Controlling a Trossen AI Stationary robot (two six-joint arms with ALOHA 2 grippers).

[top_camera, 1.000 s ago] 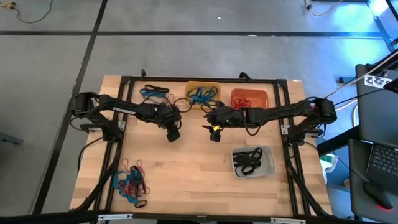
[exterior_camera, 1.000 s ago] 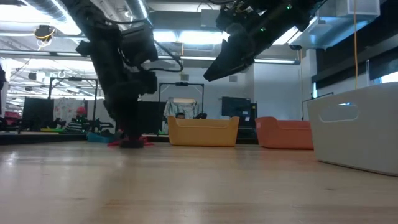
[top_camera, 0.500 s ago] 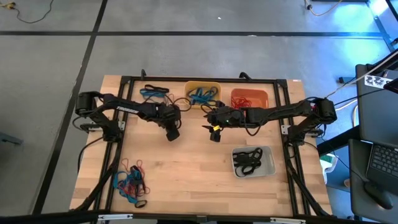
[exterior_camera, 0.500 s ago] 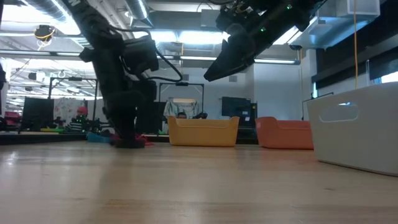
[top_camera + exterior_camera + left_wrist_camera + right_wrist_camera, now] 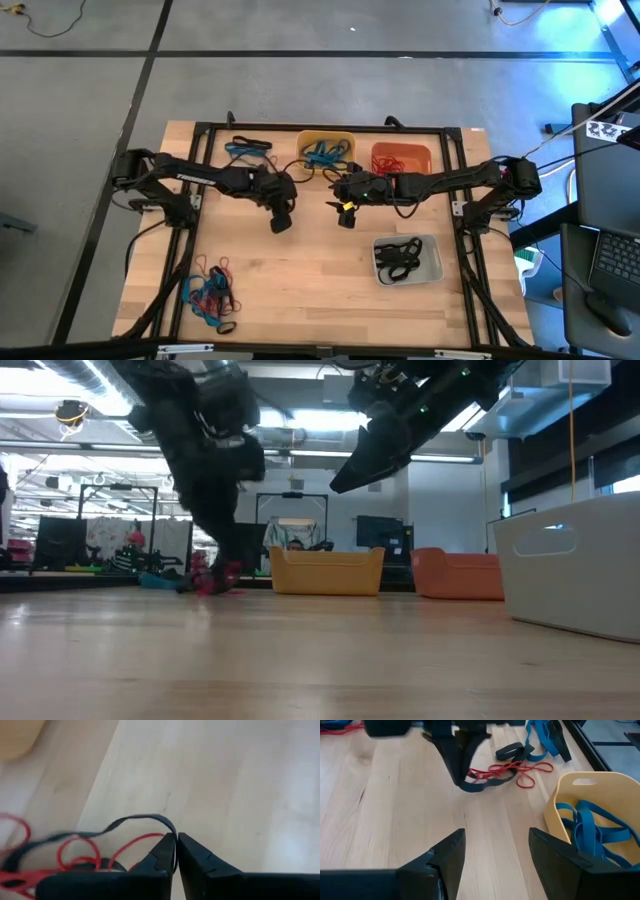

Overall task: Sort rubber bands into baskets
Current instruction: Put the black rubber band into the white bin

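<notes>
One dark rubber band (image 5: 135, 820) pinched in the closed left gripper (image 5: 176, 851), right gripper (image 5: 495, 857) open at centre frame: best lifted slowly, clear of the red bands (image 5: 75, 852).

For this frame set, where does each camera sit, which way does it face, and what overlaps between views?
High view: overhead, straight down on the table; both arms, three baskets.
Low view: tabletop height, level toward the room; both arms come in from above.
Left wrist view: past the left gripper, shut on a dark rubber band.
Right wrist view: past the open right gripper, toward the yellow basket.
Shared: the right wrist view also shows the left gripper with that band; the yellow basket appears in the high and low views too.
</notes>
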